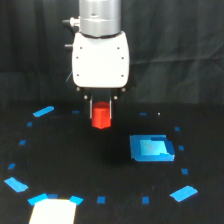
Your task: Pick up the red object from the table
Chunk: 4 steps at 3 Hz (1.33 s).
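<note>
Nearest the camera, a pale, cream-white rectangular patch (51,212) is sitting at the bottom edge, flat and blurred, with bright blue tape corners (76,200) showing at its upper edge. Around it the table (100,165) is spreading out as a matte black surface, dotted with small blue tape squares such as one (101,200) near the front and another (145,200) beside it. Larger blue strips are lying at angles: one (16,184) toward the exterior view's left, one (183,193) toward the exterior view's right.

Farther back, on the exterior view's right, a blue square piece (151,148) is resting flat on the table, glossy, with a lighter centre and slightly raised-looking edges. It is sitting well apart from the red object.

Behind that, the red object (101,115) is showing as a small, chunky block with faceted sides, smooth and bright red-orange. The gripper (101,111) is clamping it between two dark fingers (91,107), one on each side, with the block's lower part protruding below the fingertips. Whether the block is touching the table or hanging just above it cannot be told.

Above, the gripper's white, rounded-square body (101,60) is looking like smooth plastic with small dark screw heads, topped by a brushed metal cylinder (100,17). Another blue strip (43,111) is lying on the table to the exterior view's left, and a dark, creased fabric backdrop (175,40) is hanging behind.
</note>
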### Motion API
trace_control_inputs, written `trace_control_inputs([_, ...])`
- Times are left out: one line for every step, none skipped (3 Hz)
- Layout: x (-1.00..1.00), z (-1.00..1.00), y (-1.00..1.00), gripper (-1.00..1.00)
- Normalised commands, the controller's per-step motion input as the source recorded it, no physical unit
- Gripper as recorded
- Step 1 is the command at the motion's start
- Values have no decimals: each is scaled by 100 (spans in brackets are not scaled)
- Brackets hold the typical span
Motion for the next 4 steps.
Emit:
trace_control_inputs([-17, 32, -26, -100])
trace_control_inputs([-12, 52, -46, -100])
trace_control_inputs([3, -21, 14, -100])
trace_control_inputs([-17, -35, -24, -100])
